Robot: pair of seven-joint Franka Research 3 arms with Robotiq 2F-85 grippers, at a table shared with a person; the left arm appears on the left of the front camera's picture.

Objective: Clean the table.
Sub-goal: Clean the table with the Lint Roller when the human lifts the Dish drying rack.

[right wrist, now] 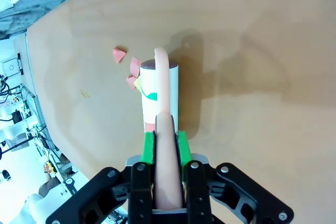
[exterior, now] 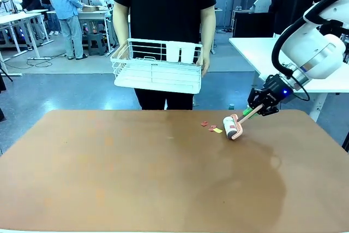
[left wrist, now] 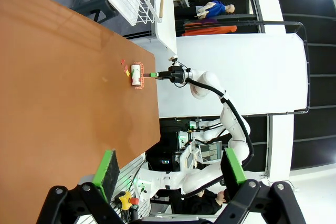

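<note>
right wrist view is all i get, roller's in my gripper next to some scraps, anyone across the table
Observer: Yes, a person stands at the far side, holding a white wire rack.
Operator: is the rack on the table
Observer: No, it is held in the air beyond the table's far edge.
Operator: left gripper busy
Observer: No, the left gripper is open, holding nothing.
</note>
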